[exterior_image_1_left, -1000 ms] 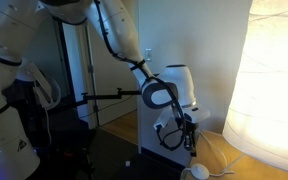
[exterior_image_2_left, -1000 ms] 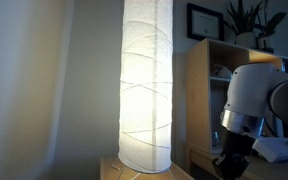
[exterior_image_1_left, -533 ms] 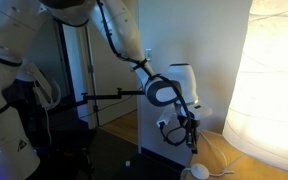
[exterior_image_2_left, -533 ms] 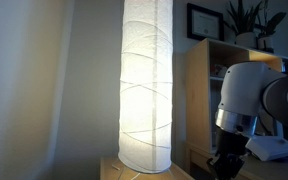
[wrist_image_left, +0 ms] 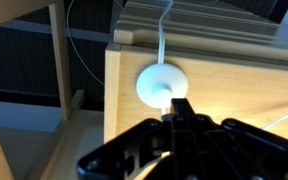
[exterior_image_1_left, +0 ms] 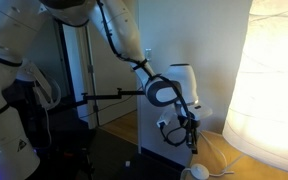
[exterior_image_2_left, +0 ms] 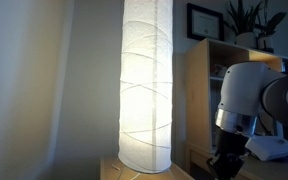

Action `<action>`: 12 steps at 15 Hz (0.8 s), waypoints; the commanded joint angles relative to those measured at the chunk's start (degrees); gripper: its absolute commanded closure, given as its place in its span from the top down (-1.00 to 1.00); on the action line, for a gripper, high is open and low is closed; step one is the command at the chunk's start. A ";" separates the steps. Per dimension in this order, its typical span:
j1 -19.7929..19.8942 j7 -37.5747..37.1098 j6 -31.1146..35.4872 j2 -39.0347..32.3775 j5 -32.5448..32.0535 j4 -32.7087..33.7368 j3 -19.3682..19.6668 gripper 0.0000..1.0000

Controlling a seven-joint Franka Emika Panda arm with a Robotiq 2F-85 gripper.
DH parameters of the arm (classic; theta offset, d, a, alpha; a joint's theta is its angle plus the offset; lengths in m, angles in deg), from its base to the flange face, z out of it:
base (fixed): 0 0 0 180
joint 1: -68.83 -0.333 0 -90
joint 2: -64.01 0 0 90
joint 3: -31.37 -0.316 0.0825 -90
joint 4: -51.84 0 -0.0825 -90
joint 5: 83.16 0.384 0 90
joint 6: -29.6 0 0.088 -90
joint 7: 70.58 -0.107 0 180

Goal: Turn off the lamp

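The lamp is a tall cylinder with a crinkled white paper shade, glowing warm yellow-white; it fills the right side of an exterior view. Its thin white cord runs to a round white switch lying on the light wooden table. My gripper is shut, its black fingertips pointing at the switch's near edge. In an exterior view the gripper hangs low near the tabletop beside the lamp's base. The gripper's tip is below the frame edge in an exterior view.
A wooden shelf unit with a framed picture and a plant stands behind the arm. A white wall with a light switch is near the gripper. A dark rug edge and a wooden leg lie to the side of the switch.
The arm has shifted slightly toward the lamp's base over the last second; since half a second ago nothing visibly moved. The lamp stays lit.
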 commanded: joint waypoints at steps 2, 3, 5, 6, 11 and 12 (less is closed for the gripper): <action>1.28 -0.95 0.03 0.15 -1.61 0.06 -1.10 -0.97; 1.28 -0.95 0.03 0.15 -1.61 0.06 -1.10 -0.99; 1.69 -1.00 -0.68 -0.48 -1.36 0.99 -1.53 -0.99; 1.49 -1.21 -1.31 -0.83 -1.70 1.35 -1.21 -0.99; 2.07 -1.05 -2.55 -2.98 -1.56 3.70 -1.53 -0.99; 1.94 -1.26 -3.06 -3.43 -1.70 4.25 -1.30 -0.99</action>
